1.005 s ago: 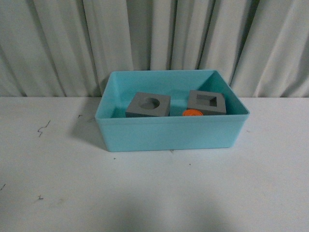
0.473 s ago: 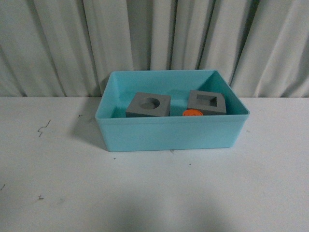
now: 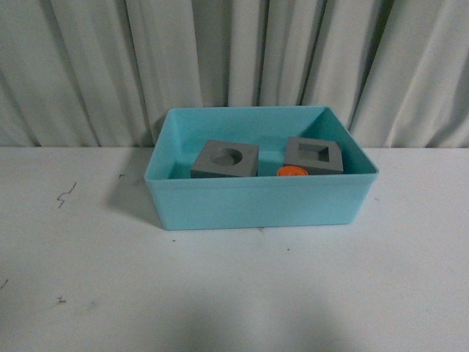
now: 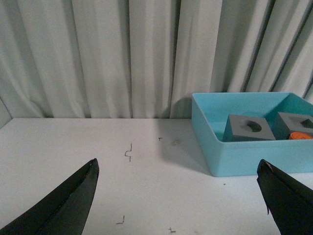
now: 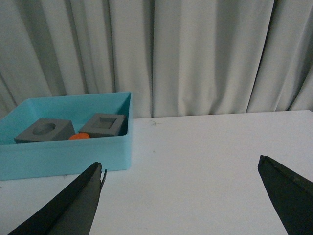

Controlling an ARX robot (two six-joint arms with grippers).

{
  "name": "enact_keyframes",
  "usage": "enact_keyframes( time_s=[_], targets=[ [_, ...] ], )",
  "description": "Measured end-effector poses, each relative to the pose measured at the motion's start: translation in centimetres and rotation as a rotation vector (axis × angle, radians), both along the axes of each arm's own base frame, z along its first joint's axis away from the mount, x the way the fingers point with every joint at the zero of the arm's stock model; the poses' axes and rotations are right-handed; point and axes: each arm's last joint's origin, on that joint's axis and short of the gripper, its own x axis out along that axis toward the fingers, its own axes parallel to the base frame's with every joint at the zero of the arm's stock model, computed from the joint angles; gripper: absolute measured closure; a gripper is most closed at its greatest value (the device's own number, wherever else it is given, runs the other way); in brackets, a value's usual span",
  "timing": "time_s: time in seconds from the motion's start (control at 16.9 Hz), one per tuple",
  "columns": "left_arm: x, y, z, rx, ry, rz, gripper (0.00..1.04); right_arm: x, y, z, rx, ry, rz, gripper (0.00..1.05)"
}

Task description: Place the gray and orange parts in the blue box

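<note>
Nothing had moved since the earlier frame. Your left gripper (image 4: 178, 200) and right gripper (image 5: 181, 200) hung wide apart, empty. Beyond them, the blue box (image 3: 256, 202) held the orange cylinder (image 3: 292, 171) and both gray cubes (image 3: 226, 159).

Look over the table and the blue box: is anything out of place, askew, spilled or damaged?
Nothing stands out. Both gray cubes and the orange cylinder sit inside the blue box, which stands level on the white table. The table shows only a few small dark scuff marks. Both hands are open and clear.
</note>
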Motion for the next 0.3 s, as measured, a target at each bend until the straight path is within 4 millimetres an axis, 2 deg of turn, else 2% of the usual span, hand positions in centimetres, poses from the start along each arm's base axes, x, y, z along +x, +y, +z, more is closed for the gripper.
enact_keyframes(
  time_s=[0.3],
  targets=[
    [0.00,0.00,0.00,0.000,0.000,0.000,0.07,0.00,0.00,0.00,0.000,0.000,0.000,0.06]
  ],
)
